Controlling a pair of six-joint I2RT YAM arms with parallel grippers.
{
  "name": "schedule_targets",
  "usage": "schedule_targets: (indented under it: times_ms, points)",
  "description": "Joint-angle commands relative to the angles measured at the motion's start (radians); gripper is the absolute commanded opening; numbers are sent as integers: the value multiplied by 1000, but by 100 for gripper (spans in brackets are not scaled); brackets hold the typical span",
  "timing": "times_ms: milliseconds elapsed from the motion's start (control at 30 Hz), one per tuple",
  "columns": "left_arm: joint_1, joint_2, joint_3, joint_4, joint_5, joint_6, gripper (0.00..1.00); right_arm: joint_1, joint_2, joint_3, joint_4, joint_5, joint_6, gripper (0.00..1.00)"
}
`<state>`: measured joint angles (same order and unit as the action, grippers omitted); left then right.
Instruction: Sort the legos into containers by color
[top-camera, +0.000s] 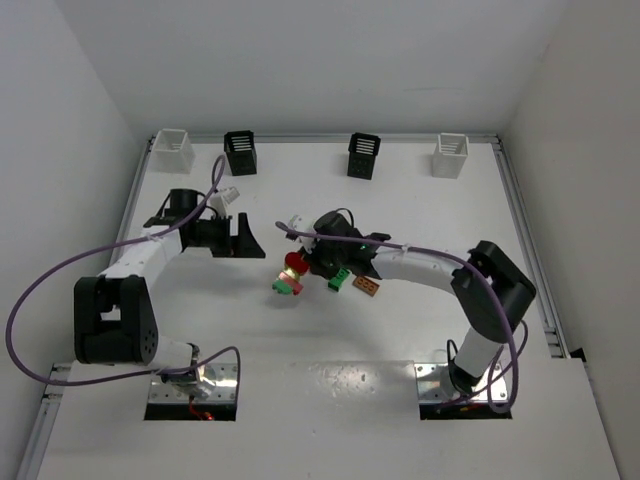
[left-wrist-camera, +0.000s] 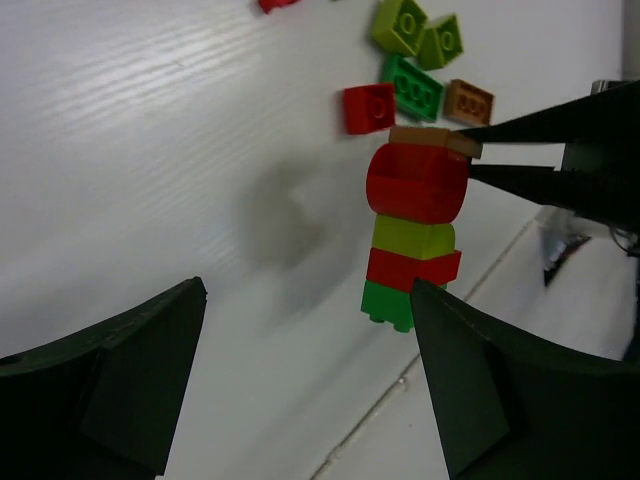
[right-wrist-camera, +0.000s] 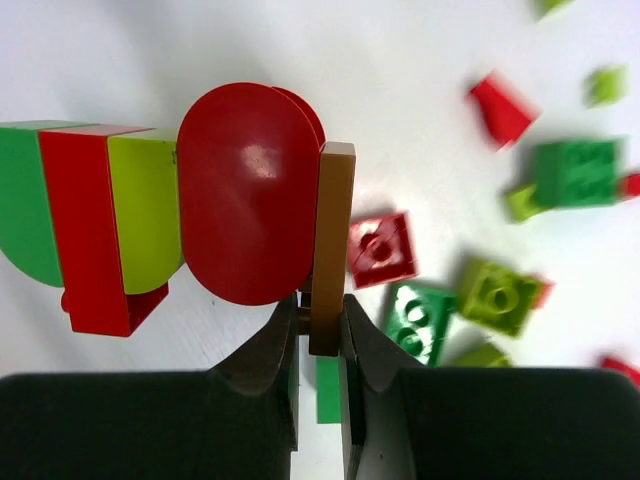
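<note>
- Four containers stand in a row along the far edge of the surface (top-camera: 400, 215), well apart from one another. From the left they are the far-left white container (top-camera: 173, 148), the left black container (top-camera: 241, 153), the right black container (top-camera: 364, 156) and the far-right white container (top-camera: 451, 156).
- From overhead we cannot make out a brick in any of them.
- The left gripper (left-wrist-camera: 308, 300) sits left of centre with its fingers wide apart, gripping nothing and facing the stack of legos (top-camera: 292, 272).
- That stack hangs sideways between the two grippers at mid-surface, well short of the containers. Its shadow falls apart from it on the surface.
- From its free end the stack runs green, red, yellow-green, then a round red piece (right-wrist-camera: 250, 190) and a thin orange-brown plate (right-wrist-camera: 332, 230).
- The right gripper (right-wrist-camera: 320, 318) is clamped on the edge of that plate.
- Just right of the stack, loose legos lie on the surface, among them a green brick (top-camera: 339, 279) and an orange-brown brick (top-camera: 366, 286). The right arm partly covers this patch from overhead.
- A purple cable (top-camera: 30, 300) loops wide at the left.
</note>
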<state>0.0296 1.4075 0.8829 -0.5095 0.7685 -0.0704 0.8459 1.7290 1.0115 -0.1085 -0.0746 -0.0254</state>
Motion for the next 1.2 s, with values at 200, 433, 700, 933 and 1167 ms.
schedule_targets:
  times_ms: [200,433,700,933,1167]
  points:
    - [13,-8,-122,199,391,-161,86,11,-105,2,139,-22,-39,0]
    - [22,-70,-212,299,506,-233,86,12,-77,38,141,-40,-39,0]
    - [23,-55,-225,332,488,-253,86,12,-77,58,141,-86,-39,0]
    - [-8,28,-196,351,466,-264,81,32,-77,76,141,-96,-39,0]
    - [-17,67,-159,361,457,-275,80,61,-77,76,141,-74,-59,0]
